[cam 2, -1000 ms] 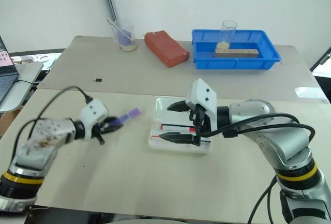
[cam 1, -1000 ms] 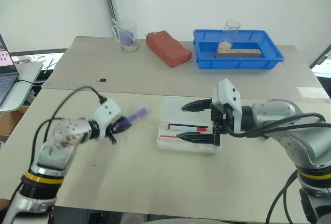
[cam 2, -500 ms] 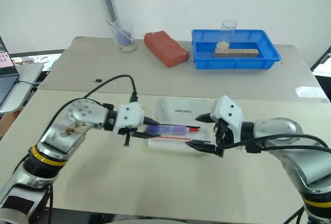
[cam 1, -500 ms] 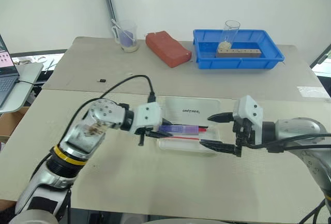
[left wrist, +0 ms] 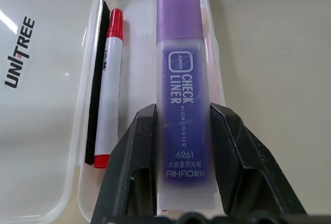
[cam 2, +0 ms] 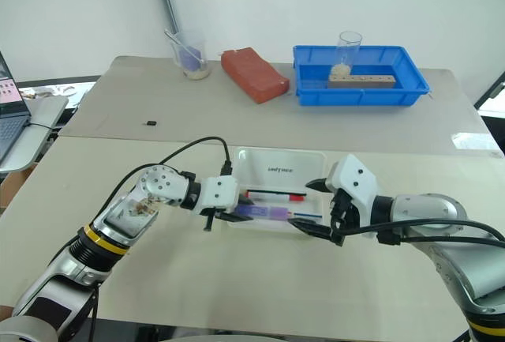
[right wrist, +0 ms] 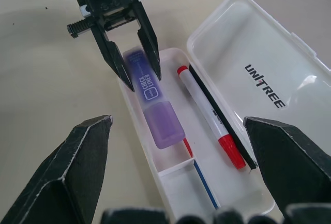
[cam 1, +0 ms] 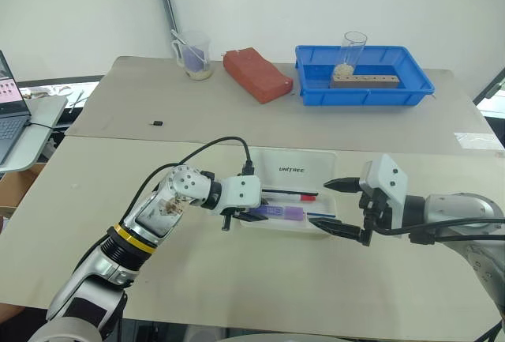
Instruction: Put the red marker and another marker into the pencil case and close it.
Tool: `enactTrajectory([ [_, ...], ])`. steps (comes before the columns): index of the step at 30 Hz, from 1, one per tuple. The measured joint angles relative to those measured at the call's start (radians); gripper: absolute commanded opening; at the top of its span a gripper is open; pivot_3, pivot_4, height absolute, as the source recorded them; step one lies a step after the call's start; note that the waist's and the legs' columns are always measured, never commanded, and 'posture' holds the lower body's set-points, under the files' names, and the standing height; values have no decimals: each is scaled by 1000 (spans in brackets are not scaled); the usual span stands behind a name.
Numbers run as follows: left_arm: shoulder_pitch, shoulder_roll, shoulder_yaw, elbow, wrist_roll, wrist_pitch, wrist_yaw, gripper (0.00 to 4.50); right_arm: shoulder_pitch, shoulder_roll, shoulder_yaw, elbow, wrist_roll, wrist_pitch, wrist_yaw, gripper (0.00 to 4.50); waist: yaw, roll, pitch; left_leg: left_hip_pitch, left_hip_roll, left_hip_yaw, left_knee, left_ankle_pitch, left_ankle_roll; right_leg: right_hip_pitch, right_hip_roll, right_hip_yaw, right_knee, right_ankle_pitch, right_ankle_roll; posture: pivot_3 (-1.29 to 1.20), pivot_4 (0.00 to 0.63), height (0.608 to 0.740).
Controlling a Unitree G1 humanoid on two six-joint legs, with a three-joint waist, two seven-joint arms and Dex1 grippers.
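With the red marker already in the open pencil case, release the highlighter clamped by the left gripper, then shut the lid; the right gripper stands wide and empty.

The pencil case lid reads "UNITREE" — the purple marker "CHECK LINER HIGHLIGHTER 6261".

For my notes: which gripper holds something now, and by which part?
The left gripper holds the highlighter by its barrel end, opposite the cap. The right gripper is open and holds nothing.
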State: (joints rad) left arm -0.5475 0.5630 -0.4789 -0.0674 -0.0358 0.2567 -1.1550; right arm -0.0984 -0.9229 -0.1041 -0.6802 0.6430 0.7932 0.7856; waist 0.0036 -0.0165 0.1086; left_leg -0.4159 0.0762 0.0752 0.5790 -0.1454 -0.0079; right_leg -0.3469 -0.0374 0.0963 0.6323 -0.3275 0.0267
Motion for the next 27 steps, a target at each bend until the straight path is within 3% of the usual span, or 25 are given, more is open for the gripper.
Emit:
enactTrajectory([
  [5, 1, -2, 0, 2, 6, -11, -1, 915, -2, 0, 0, 2, 0, 0, -1, 4500, 0, 0, 0, 0, 0, 0, 0, 0, 0, 0, 0, 0, 0, 0, 0, 0, 150, 740],
  [8, 5, -3, 0, 2, 8, -11, -1, 2395, -2, 0, 0, 2, 0, 0, -2, 4500, 0, 0, 0, 0, 0, -1, 0, 0, 0, 0, 0, 0, 0, 0, 0, 0, 150, 740],
  [13, 8, -10, 16, -15, -14, 10, -4, 4477, -1, 0, 0, 23, -8, -2, -1, 4500, 0, 0, 0, 0, 0, -1, 1, 0, 0, 1, 0, -1, 0, 0, 0, 0, 150, 740],
  [19, 4, -17, 78, -43, -77, 38, -4, 4477, 35, -12, -40, 100, -47, -31, 17, 4500, 3, 0, 0, 0, 0, -2, 2, 0, 0, 2, 0, -1, 0, 0, 0, 0, 150, 740],
  [23, -61, -19, 129, -58, -112, 24, -15, 4477, 80, -62, -106, 200, -104, -76, 45, 4500, 9, 1, 0, 0, -1, -3, 3, 0, 0, 3, 0, -2, 0, 0, 1, 0, 150, 740],
  [27, -113, -70, 194, -123, -234, 41, -36, 4477, 123, -138, -139, 363, -198, -136, 86, 4500, 7, 2, 1, 0, -1, -3, 8, -3, 4, 8, 0, -2, -2, -1, 3, 0, 150, 740],
])
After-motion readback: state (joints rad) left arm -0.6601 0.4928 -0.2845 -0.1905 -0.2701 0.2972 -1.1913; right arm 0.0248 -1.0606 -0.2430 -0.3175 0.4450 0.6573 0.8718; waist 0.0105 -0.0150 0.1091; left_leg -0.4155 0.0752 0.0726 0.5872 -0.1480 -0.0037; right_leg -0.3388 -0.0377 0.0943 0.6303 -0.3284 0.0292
